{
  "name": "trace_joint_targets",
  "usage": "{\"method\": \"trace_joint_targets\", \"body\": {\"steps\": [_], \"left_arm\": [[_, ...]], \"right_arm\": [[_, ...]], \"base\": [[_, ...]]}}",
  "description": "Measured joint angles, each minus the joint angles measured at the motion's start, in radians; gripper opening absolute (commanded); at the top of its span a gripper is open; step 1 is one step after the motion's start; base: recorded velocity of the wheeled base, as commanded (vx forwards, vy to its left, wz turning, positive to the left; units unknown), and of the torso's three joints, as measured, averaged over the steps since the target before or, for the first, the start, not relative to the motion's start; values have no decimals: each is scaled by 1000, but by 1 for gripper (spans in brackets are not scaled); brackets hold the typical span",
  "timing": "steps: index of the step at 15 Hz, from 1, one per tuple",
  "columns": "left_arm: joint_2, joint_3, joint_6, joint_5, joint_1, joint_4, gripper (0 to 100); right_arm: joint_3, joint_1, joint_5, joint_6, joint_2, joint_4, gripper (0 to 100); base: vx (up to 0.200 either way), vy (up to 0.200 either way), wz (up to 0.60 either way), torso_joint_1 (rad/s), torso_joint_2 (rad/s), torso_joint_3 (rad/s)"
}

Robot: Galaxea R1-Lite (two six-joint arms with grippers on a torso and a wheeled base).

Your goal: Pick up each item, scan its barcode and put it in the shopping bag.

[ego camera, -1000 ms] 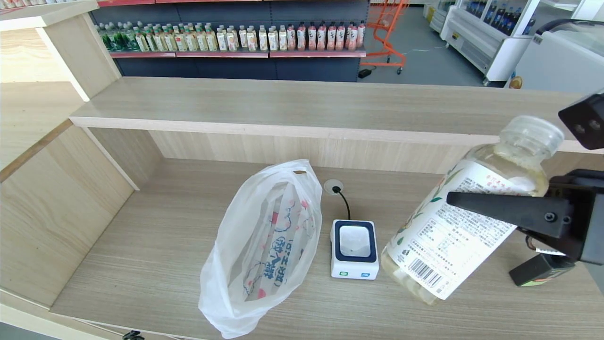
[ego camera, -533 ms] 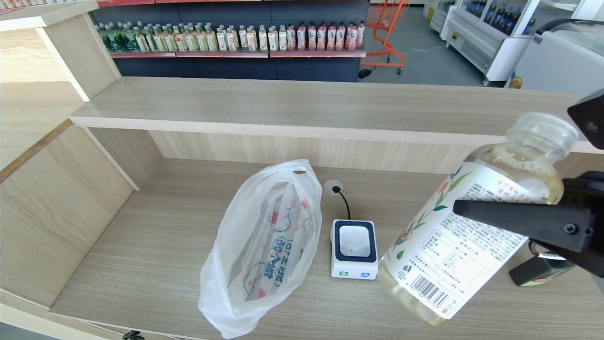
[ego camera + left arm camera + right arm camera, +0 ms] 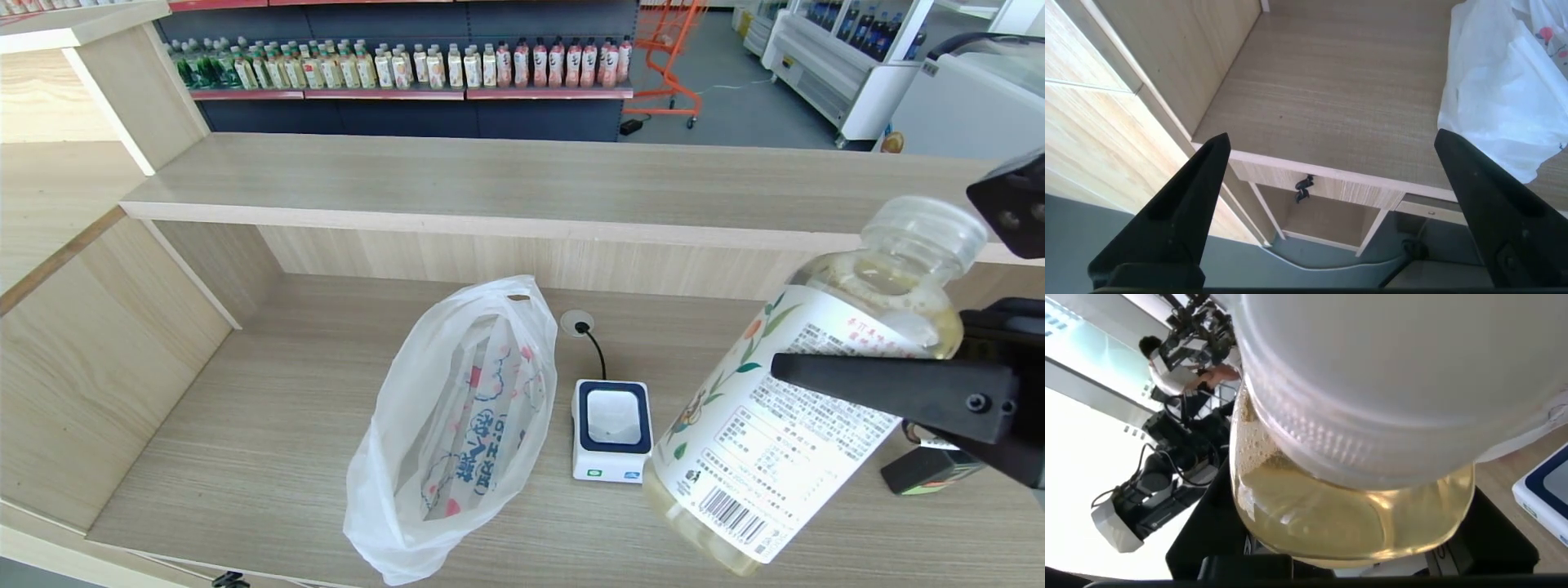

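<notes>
Bottle: one, pale liquid inside, held tilted in the air (image 3: 784, 425), base low and just right of the scanner (image 3: 612, 429), cap up and away
Right gripper: (image 3: 808, 359) jaws clenched across the bottle's upper label
Left gripper: (image 3: 1331, 147) jaws spread, nothing between them, above the near edge of the table (image 3: 269, 457)
Risk, scan: the barcode (image 3: 735, 514) faces up, not toward the scanner window, so I judge it may fail to read unless the bottle is turned
Risk, grip: the hold sits high and the full base hangs below it, so the bottle could pivot or slip
Risk, contact: the base is near the scanner and could knock it
Risk, bag: the shopping bag (image 3: 457, 425) lies limp, so its mouth may fold shut
Counts: one scanner, one bag, nothing inside it, one small dark box (image 3: 931, 469) on the table
</notes>
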Motion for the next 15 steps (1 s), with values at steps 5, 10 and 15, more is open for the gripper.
{"method": "trace_joint_targets", "body": {"steps": [5,10,15], "left_arm": [[0,0,0,0,0,0,100],[0,0,0,0,0,0,100],[0,0,0,0,0,0,100]], "right_arm": [[0,10,-1,-41,16,-1,0],[-1,-15,-1,-378,80,-24,0],[-17,-115,19,-896,294,-246,0]], "base": [[0,0,0,0,0,0],[0,0,0,0,0,0],[0,0,0,0,0,0]]}}
